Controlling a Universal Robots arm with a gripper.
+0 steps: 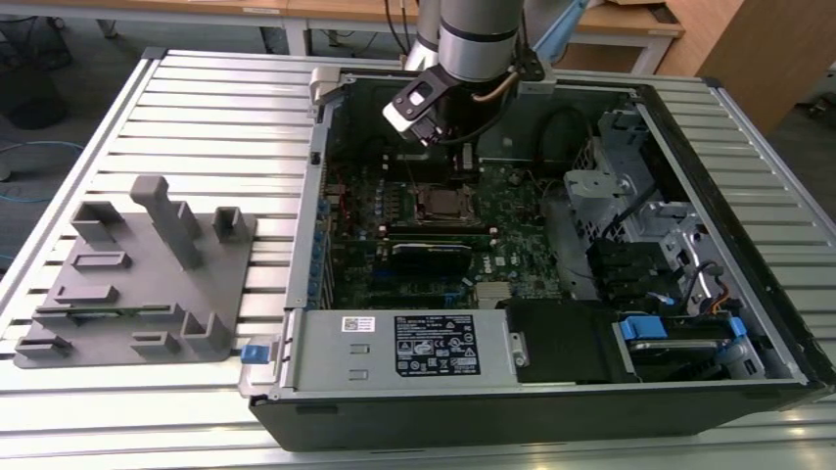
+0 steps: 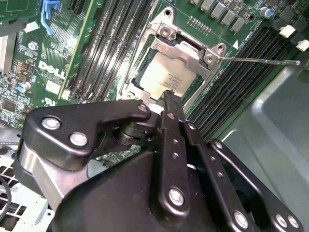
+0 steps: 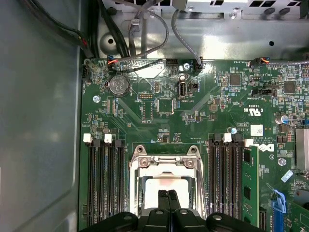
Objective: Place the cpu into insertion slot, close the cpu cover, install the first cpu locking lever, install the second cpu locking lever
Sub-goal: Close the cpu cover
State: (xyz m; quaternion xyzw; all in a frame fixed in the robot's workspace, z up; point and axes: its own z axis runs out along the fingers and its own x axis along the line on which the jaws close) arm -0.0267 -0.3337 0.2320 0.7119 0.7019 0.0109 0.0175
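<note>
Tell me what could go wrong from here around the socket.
1. The gripper has its tip right at the edge of the cpu; an off-centre push there might tilt or scratch the chip.
2. The thin locking lever juts out free beside the socket; the arm might snag or bend it.
3. With that lever free, the cpu cover is probably not clamped, so a bump might shift it.

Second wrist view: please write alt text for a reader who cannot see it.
The black claw, shut, points its tip at the silver cpu framed by the metal cpu cover. A thin locking lever sticks out sideways across the memory slots.
</note>
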